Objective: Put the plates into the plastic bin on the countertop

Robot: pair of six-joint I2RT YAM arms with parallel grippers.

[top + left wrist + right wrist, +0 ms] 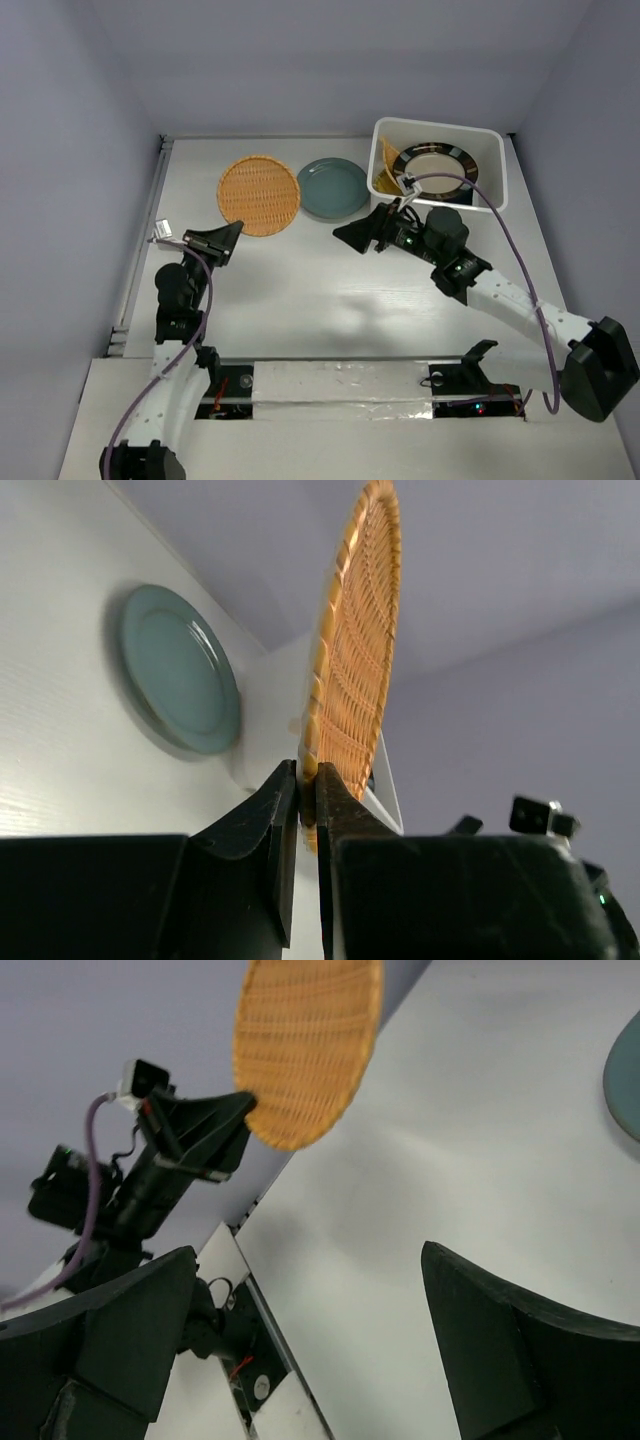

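My left gripper (232, 233) is shut on the near rim of the round orange woven plate (259, 194), which is lifted off the countertop (300, 290). In the left wrist view the plate (355, 660) stands edge-on between my closed fingers (270, 820). The grey-teal round plate (333, 187) lies flat beside it; it also shows in the left wrist view (180, 670). The white plastic bin (490, 170) at the back right holds the black-rimmed cream plate (436, 164) and a yellow-orange dish (388, 168). My right gripper (350, 235) is open and empty, above the counter in front of the bin.
Pale lavender walls bound the counter on the left, back and right. A taped strip (340, 385) and the arm bases lie along the near edge. In the right wrist view the left arm (150, 1170) holds the orange plate (305, 1045).
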